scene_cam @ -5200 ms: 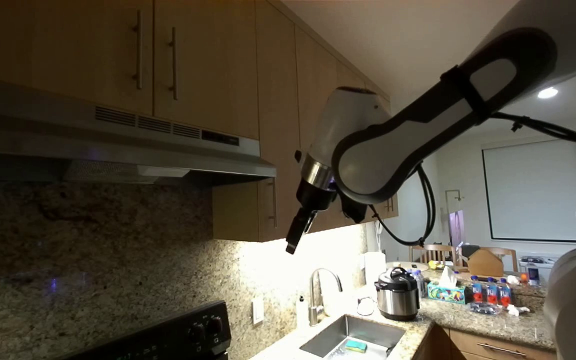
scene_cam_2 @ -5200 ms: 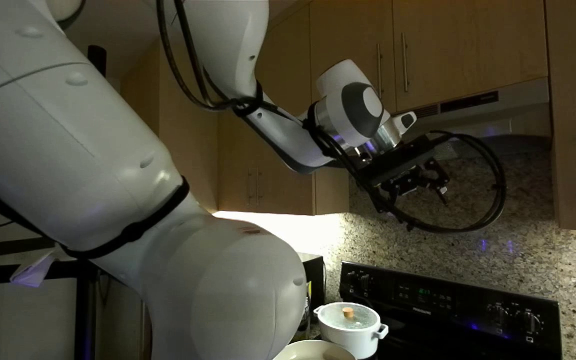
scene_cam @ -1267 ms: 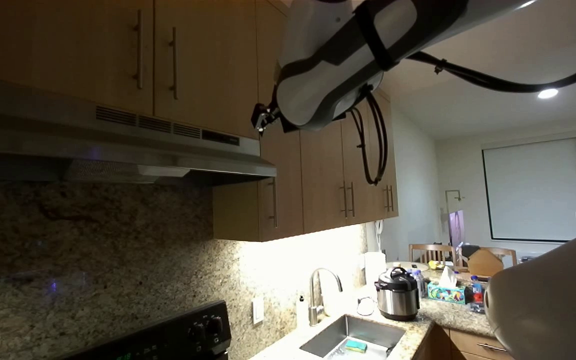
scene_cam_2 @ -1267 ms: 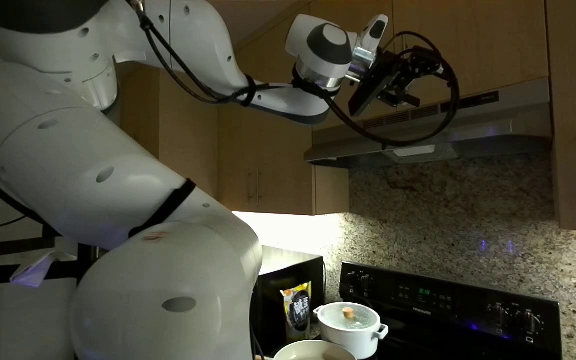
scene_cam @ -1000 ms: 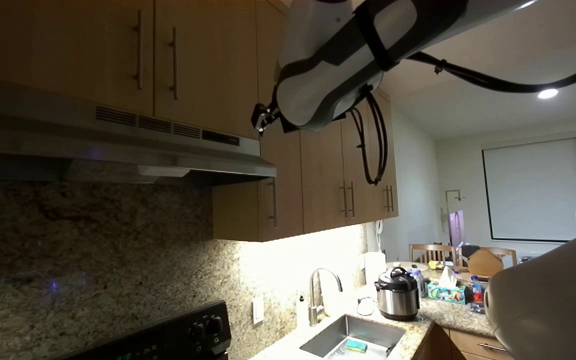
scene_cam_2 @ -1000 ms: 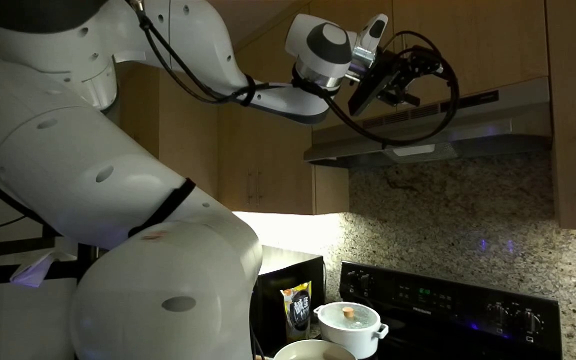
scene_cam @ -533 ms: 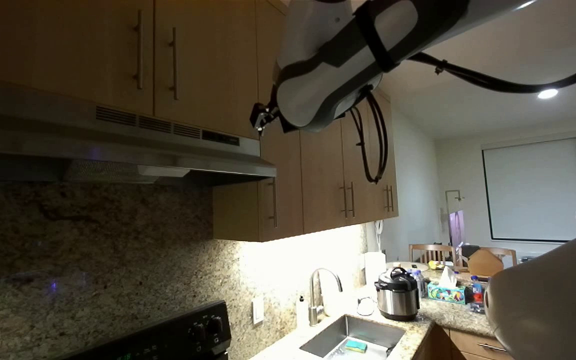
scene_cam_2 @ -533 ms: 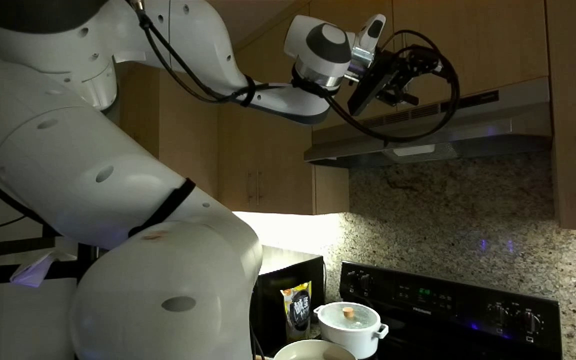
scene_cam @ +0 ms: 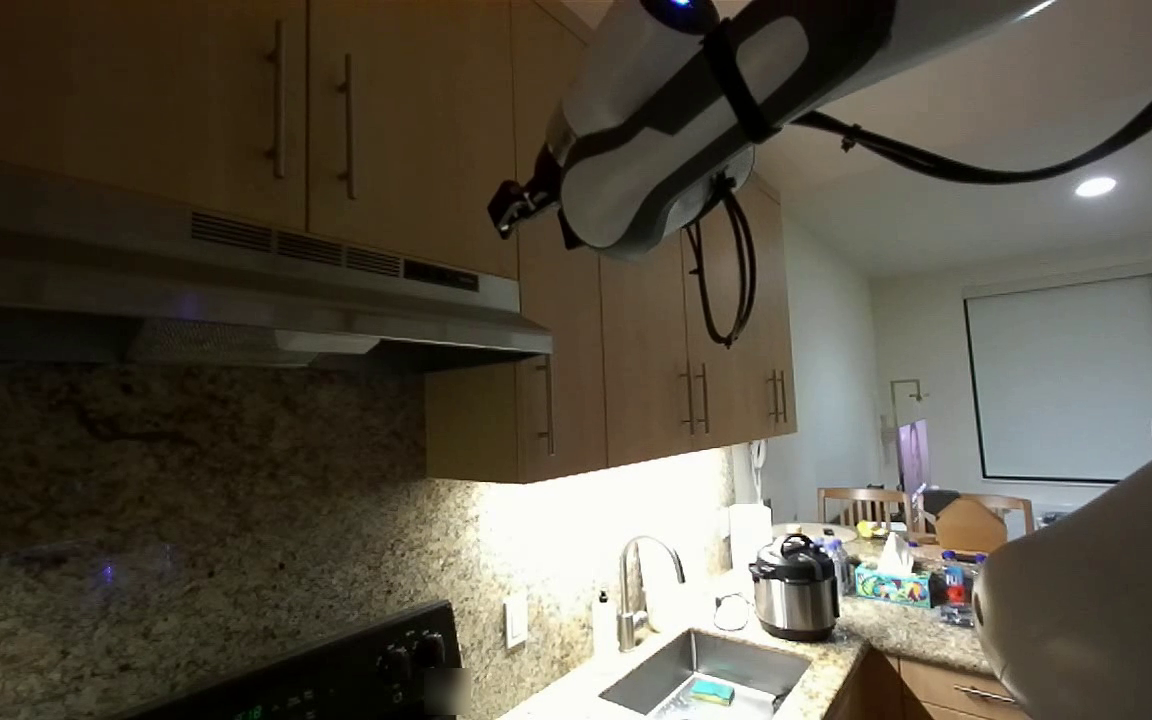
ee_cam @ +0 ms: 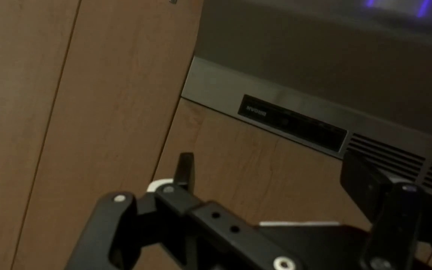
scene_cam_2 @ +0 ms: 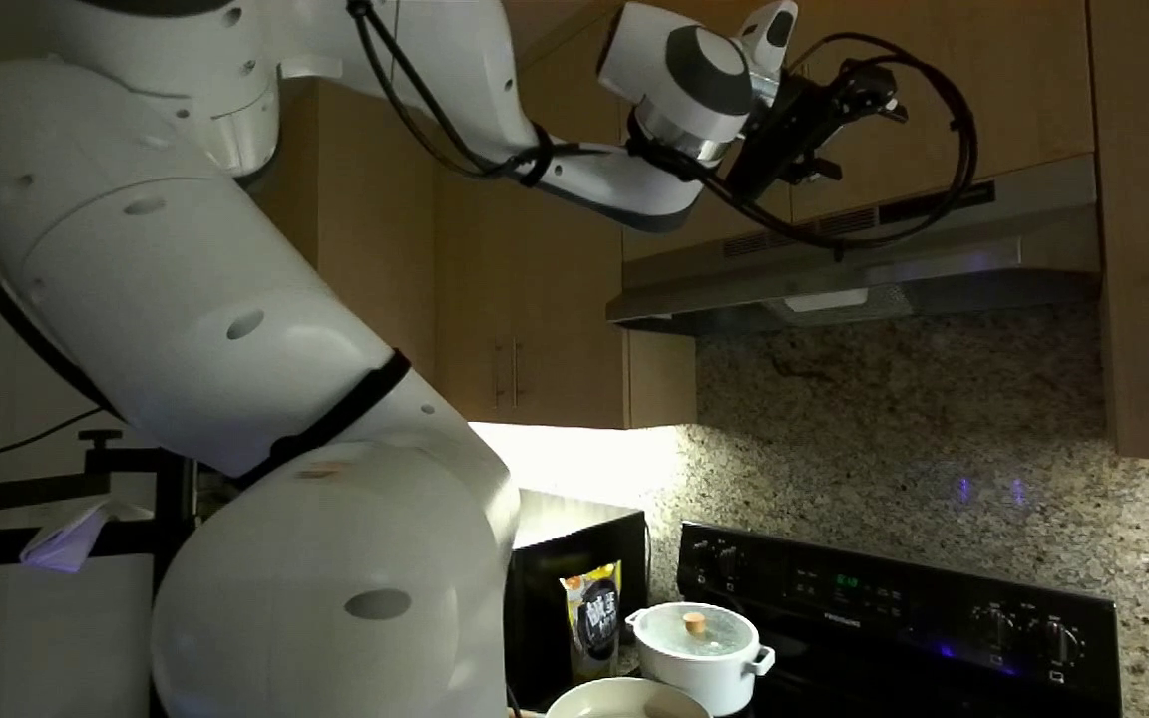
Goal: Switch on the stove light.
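The light [scene_cam_2: 826, 300] sits under the hood [scene_cam: 236, 290], above the stove [scene_cam_2: 914, 598]. It does not glow, so I think the job is not done. What must be pressed is likely in the black panel [ee_cam: 293, 122] on the front of the hood, but it is too dim to make out any buttons. The gripper [ee_cam: 268, 161] hangs in front of the cupboard [ee_cam: 246, 168] and looks apart from the panel. Its fingers [ee_cam: 185, 170] are wide apart, with nothing between them.

That wide gap could bring trouble: one tip might reach the panel while the other bumps the cupboard or the vent [ee_cam: 392, 155]. The gripper seems to aim more at the cupboard than at the panel, so going straight on could knock it. If the buttons are small, a fat tip could press the wrong one. Pushing too hard could make the tip slip. And the cable [scene_cam_2: 969, 148] hangs in a loop in front of the hood, so it could snag on the edge
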Motion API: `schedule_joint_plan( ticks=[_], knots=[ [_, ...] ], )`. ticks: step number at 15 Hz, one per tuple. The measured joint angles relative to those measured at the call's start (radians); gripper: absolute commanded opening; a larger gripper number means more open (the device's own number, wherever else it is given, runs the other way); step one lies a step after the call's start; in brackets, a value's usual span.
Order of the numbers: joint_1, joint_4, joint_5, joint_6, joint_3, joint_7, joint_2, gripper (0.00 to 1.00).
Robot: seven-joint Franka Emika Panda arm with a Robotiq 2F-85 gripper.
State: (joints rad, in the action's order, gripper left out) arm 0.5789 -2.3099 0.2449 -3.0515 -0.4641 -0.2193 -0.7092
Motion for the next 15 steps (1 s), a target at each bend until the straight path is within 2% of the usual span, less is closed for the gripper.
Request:
schedule_joint_plan(
  ticks=[3, 6, 10, 13, 15],
  knots=[
    [-0.134, 0.078, 0.000, -0.022, 0.089, 0.119, 0.144, 1.00],
    [-0.355, 0.161, -0.029, -0.024, 0.227, 0.254, 0.287, 1.00],
    [-0.678, 0.234, -0.244, -0.087, 0.422, 0.514, 0.411, 1.00],
    [-0.922, 0.259, -0.428, -0.100, 0.584, 0.675, 0.417, 1.00],
    [-1.043, 0.258, -0.479, -0.087, 0.695, 0.713, 0.387, 1.00]
  ],
)
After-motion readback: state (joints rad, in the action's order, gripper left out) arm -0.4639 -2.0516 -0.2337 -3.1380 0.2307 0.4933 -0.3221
